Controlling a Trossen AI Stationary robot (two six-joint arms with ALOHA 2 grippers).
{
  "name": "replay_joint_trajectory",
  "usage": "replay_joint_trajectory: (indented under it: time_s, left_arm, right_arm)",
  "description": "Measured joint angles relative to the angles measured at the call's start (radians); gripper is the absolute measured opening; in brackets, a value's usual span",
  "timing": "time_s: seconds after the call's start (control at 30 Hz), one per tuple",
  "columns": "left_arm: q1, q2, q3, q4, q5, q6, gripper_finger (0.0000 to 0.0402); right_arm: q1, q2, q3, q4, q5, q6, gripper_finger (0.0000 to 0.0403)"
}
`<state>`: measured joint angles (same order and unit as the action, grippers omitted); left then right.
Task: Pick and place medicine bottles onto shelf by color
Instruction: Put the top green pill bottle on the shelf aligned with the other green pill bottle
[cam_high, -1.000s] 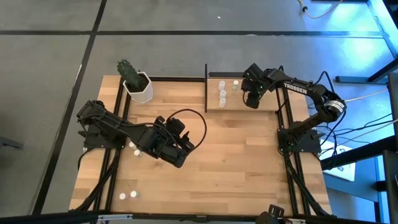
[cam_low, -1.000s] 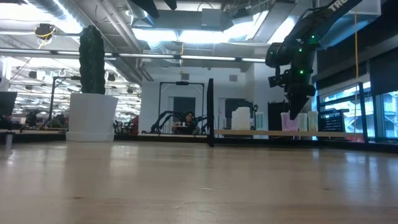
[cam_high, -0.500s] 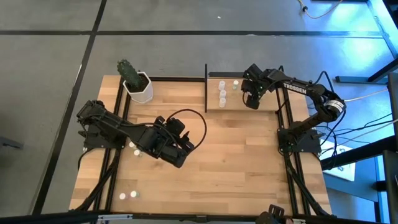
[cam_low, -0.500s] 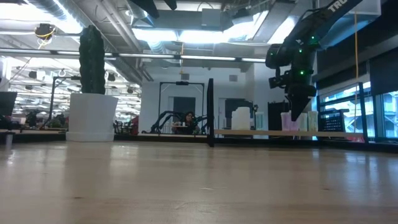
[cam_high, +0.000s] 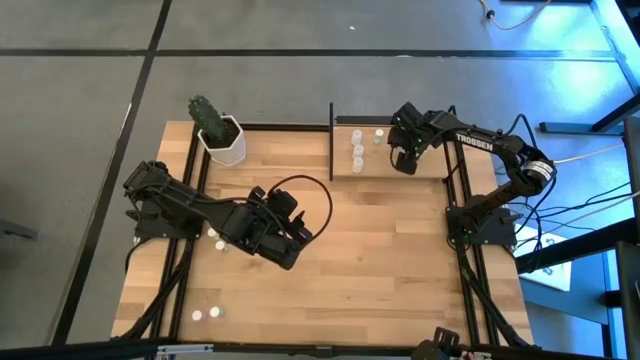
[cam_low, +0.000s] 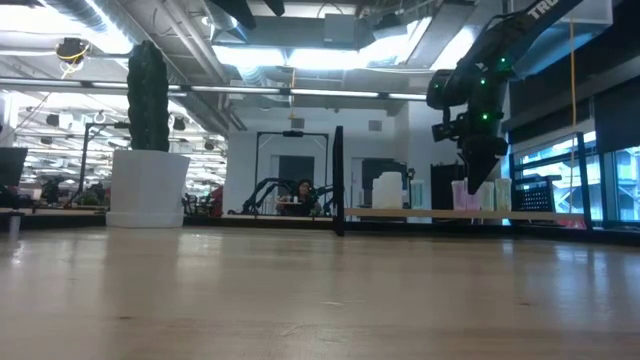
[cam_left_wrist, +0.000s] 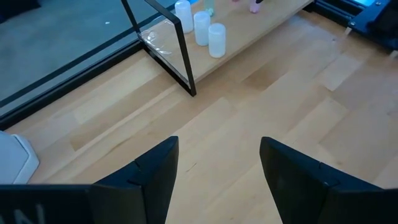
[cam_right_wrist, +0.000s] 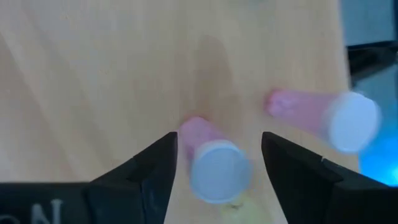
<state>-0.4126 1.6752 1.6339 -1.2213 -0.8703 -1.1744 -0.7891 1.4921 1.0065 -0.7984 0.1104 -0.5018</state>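
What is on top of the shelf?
The shelf holds three white bottles, a few green ones, and two pink ones under the right end effector, which hides that corner from above.

Surface (cam_low: 300, 300): pale wood, filling the near half.
Plant pot (cam_low: 148, 188): white, far left, holding a tall dark cactus (cam_low: 147, 95).
Shelf (cam_low: 450, 213): thin light board, far right, black upright at its left end.
Medicine bottles (cam_low: 386, 191): whitish, standing on the shelf.
Right gripper (cam_low: 477, 180): pointing down, just above the shelf among pinkish bottles.

Wooden table (cam_high: 380, 260), cactus pot (cam_high: 222, 137), shelf (cam_high: 370, 170) with medicine bottles (cam_high: 357, 152)
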Motion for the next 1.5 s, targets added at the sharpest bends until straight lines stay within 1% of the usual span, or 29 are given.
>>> replay_joint_trajectory:
  time_s: [0.1,0.2,0.4,0.53,0.63,0.7,0.83,1.03,1.13,1.23,1.4,1.5]
  left_arm:
    - [0.000,0.000,0.000,0.002,0.000,0.000,0.0220]
    - [-0.001,0.000,0.000,0.002,0.000,0.000,0.0220]
    - [-0.003,0.000,0.000,0.003,0.014,0.000,0.0220]
    - [-0.003,0.000,0.000,0.003,0.025,0.000,0.0220]
    - [-0.003,0.000,0.000,0.003,0.026,0.000,0.0220]
    - [-0.003,0.000,0.000,0.002,0.026,0.000,0.0220]
    - [-0.003,0.000,0.000,-0.004,0.026,0.000,0.0220]
    - [-0.001,-0.028,0.000,-0.027,0.036,-0.027,0.0220]
    - [0.000,-0.064,0.000,-0.028,0.063,-0.028,0.0220]
    - [0.000,-0.108,0.000,-0.028,0.086,-0.026,0.0220]
    - [0.000,-0.174,0.001,-0.044,0.211,0.027,0.0220]
    - [0.000,-0.198,0.001,-0.112,0.278,-0.001,0.0220]
  right_arm:
    - [0.000,0.000,0.000,0.005,0.070,0.003,0.0233]
    - [0.000,-0.003,0.000,0.003,0.078,0.019,0.0233]
    - [0.000,-0.029,0.001,0.002,0.046,0.030,0.0233]
    - [0.000,-0.076,0.001,0.001,0.046,0.036,0.0233]
    - [0.000,-0.127,0.001,-0.004,0.042,0.069,0.0233]
    - [0.004,-0.168,0.001,-0.013,0.018,0.083,0.0233]
    - [0.036,-0.268,0.001,-0.023,-0.065,0.109,0.0233]
    - [0.144,-0.430,0.002,-0.026,-0.189,0.130,0.0233]
    - [0.220,-0.500,0.002,-0.022,-0.220,0.164,0.0233]
    - [0.306,-0.555,0.002,-0.014,-0.220,0.199,0.0233]
    - [0.440,-0.600,0.002,0.047,-0.221,0.252,0.0233]
    - [0.514,-0.600,0.002,0.109,-0.221,0.275,0.0233]
